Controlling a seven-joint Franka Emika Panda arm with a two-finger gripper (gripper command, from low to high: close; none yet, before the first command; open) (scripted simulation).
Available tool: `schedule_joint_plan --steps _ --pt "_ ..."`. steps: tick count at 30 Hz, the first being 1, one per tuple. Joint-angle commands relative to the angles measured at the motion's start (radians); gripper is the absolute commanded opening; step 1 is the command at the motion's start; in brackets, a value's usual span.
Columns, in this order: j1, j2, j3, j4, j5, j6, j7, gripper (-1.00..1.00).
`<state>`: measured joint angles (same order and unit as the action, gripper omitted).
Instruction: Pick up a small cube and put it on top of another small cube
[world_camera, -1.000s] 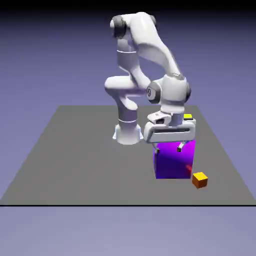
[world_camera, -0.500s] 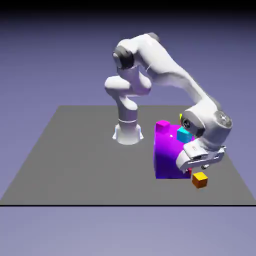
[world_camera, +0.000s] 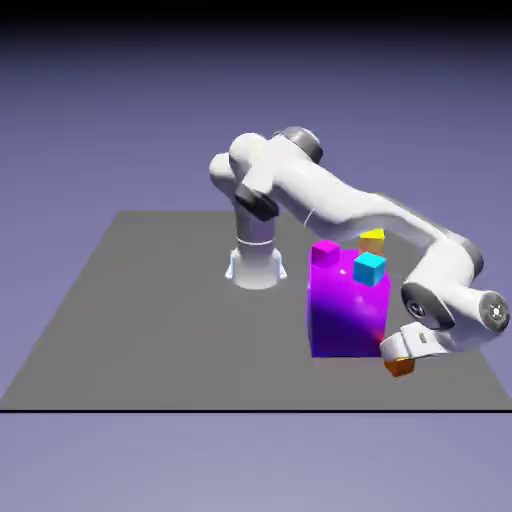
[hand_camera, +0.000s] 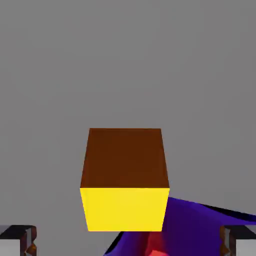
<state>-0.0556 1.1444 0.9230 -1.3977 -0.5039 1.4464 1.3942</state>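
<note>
The small cube (world_camera: 401, 368) is orange and lies on the grey table at the exterior view's right, just in front of the big purple block's (world_camera: 345, 305) corner. My gripper (world_camera: 400, 356) has come down right over it, and the hand hides most of the cube's top. In the hand view the cube (hand_camera: 125, 180) fills the middle, showing one bright yellow face and one dark brown face. My gripper (hand_camera: 128, 241) is open, with its two grey fingertips (hand_camera: 17, 240) far out on either side of the cube and apart from it.
A cyan cube (world_camera: 369, 267) and a small magenta cube (world_camera: 324, 250) rest on the purple block. A yellow-topped cube (world_camera: 372, 240) shows behind the cyan cube. The purple block's edge (hand_camera: 195, 227) and a red patch (hand_camera: 156, 248) lie close beside the orange cube. The table's front edge (world_camera: 250, 409) runs nearby.
The arm has swung out and down toward the exterior view's right, bringing the hand from above the purple block to low over the orange cube. The jaws stayed open.
</note>
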Motion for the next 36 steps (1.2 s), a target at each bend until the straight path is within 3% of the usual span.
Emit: schedule_joint_plan --steps 1,5,6,12,36 --pt "-0.010 0.007 -0.007 -0.036 -0.010 0.035 0.006 0.00" --pt "-0.041 0.030 -0.029 -0.148 -0.041 0.143 0.025 0.00" --pt "-0.041 0.030 -0.029 -0.148 -0.041 0.143 0.025 -1.00" --pt "0.033 -0.008 0.011 -0.012 0.027 0.011 -0.032 -1.00" --pt "0.106 -0.876 -0.074 -0.483 0.530 -0.117 -0.412 -1.00"
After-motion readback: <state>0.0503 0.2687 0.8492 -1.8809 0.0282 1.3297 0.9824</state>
